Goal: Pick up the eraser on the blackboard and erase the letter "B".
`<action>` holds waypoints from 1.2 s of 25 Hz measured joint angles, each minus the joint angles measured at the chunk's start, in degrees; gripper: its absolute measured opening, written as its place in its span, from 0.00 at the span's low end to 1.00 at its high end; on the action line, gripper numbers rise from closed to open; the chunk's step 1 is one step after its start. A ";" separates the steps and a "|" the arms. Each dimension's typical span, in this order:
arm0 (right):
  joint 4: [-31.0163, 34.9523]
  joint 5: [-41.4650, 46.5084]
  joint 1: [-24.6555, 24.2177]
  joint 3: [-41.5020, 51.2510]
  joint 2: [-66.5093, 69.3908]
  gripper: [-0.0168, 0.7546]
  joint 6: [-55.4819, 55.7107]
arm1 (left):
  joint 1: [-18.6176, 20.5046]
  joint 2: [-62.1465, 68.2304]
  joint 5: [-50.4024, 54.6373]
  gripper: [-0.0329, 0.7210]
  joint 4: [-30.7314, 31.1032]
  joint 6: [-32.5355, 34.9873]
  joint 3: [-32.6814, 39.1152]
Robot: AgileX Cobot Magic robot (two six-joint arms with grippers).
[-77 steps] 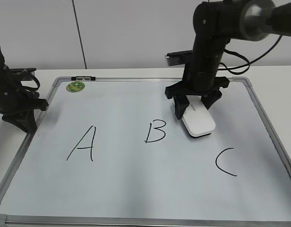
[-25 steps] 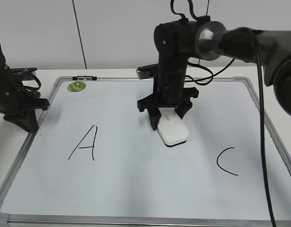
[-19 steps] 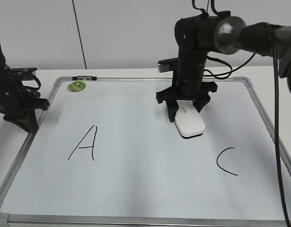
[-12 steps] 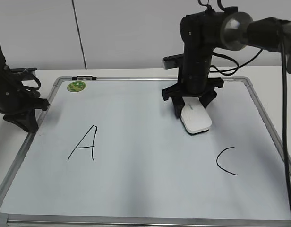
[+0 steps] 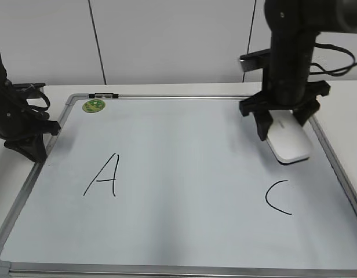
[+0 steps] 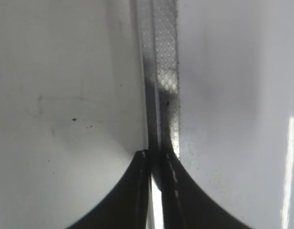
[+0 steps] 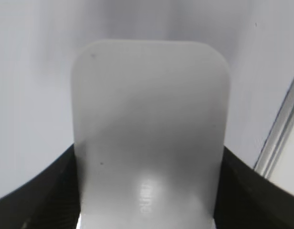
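The blackboard (image 5: 184,231) is a white board with a grey frame. It bears a black "A" (image 5: 101,175) and a black "C" (image 5: 277,197). No letter "B" shows between them; that spot is bare. My right gripper (image 5: 284,128) is shut on the white eraser (image 5: 290,142), near the board's right edge above the "C". The right wrist view shows the eraser (image 7: 149,129) between the dark fingers (image 7: 42,191). My left gripper (image 5: 29,139) rests at the board's left edge, jaws closed together in the left wrist view (image 6: 155,160) over the frame (image 6: 161,71).
A round green magnet (image 5: 93,106) sits at the board's top left corner, beside a small marker (image 5: 102,95) on the top frame. The white table (image 5: 341,92) surrounds the board, with a white wall behind.
The "B" seen 3.1 s ago is gone. My right gripper, holding the eraser, moved from the board's middle to the right, near the right frame. The left arm has not moved.
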 joint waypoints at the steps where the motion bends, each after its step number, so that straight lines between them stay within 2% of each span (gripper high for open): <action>1: 0.42 0.00 -0.75 2.79 -1.53 0.67 0.12 | 0.00 0.00 0.00 0.10 0.00 0.00 0.00; 9: 6.72 -4.87 -11.04 22.80 -12.86 0.67 -1.65 | 0.00 0.00 0.00 0.10 0.00 0.00 0.00; 14: 10.87 -6.35 -13.60 30.14 -14.57 0.67 -5.80 | 0.00 0.00 0.10 0.10 0.00 0.00 0.00; 30: 9.65 -9.27 -13.73 30.96 -14.57 0.67 -6.46 | 0.00 0.00 0.21 0.10 -0.11 0.00 -0.09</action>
